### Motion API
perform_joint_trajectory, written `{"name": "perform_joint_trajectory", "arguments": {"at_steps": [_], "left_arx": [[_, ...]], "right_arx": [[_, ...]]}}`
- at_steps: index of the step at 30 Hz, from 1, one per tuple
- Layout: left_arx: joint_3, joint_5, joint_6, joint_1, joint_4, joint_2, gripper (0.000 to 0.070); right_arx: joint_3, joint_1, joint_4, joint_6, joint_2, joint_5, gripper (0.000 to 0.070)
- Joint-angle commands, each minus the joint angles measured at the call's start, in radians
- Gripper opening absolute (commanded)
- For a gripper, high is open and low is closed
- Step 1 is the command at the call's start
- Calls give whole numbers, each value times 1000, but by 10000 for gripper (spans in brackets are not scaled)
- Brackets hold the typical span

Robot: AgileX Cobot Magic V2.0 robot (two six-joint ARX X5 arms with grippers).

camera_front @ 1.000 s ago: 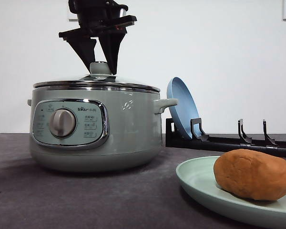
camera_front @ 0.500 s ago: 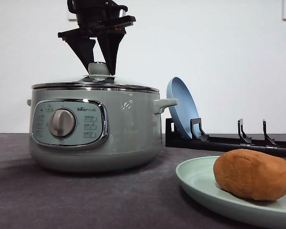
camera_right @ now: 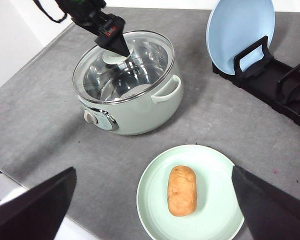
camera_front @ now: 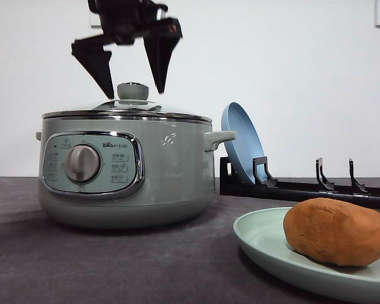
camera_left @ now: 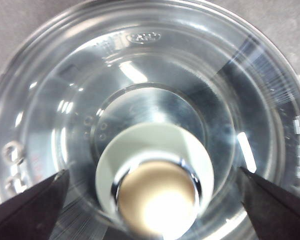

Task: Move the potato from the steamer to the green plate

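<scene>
The potato (camera_front: 337, 231) lies on the green plate (camera_front: 259, 237) at the front right, also seen as potato (camera_right: 182, 190) on plate (camera_right: 215, 215) from the right wrist. The sage-green steamer (camera_front: 126, 171) stands at the left with its glass lid (camera_left: 140, 75) seated on it. My left gripper (camera_front: 133, 93) hangs open just over the lid's knob (camera_front: 133, 88), one finger on each side and apart from it; the knob (camera_left: 155, 195) sits between them in the left wrist view. My right gripper (camera_right: 152, 207) is open, high above the plate, holding nothing.
A blue plate (camera_front: 240, 142) leans upright in a black dish rack (camera_front: 304, 190) behind the green plate, right of the steamer's side handle (camera_front: 220, 137). The dark grey tabletop (camera_front: 114, 266) stretches in front of the steamer.
The left gripper was shut on the lid's knob; it has let go and spread its fingers wide. The lid settled onto the steamer.
</scene>
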Motion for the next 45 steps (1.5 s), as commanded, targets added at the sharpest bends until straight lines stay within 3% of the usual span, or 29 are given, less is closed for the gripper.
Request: {"name": "perform_joint_trajectory", "arguments": {"at_steps": [1,5,12,17,22,30,35,39,45], "left_arx": [[33,-2,-11,-6,-22,-54,700],[33,-2,-42,-27,-38,-143,700],[26,-3,-26,-82,-41,-303,700],[-58,-3,-21,-98,-40,-455,700],[-275,-3,-19,-109,31,-664,700],[-809,-3,-23,-109,317,-1115,700],[-1066,-3,-74,-109,435,-1361,700],[-1175,-3,-88,-109,440,-1474,700],[-1194,-3,-88,-109,442,-1508,700]], "right_arx": [[17,6,9,5,6,4,630],[17,6,9,-11,6,15,630],[17,6,10,-26,6,30,630],[17,6,12,-58,6,30,630],[15,6,35,-85,6,30,630],[13,6,43,-92,6,22,630],[10,6,39,-92,6,20,630],[10,6,39,-92,6,16,630],[10,6,39,-92,6,-23,630]]}}
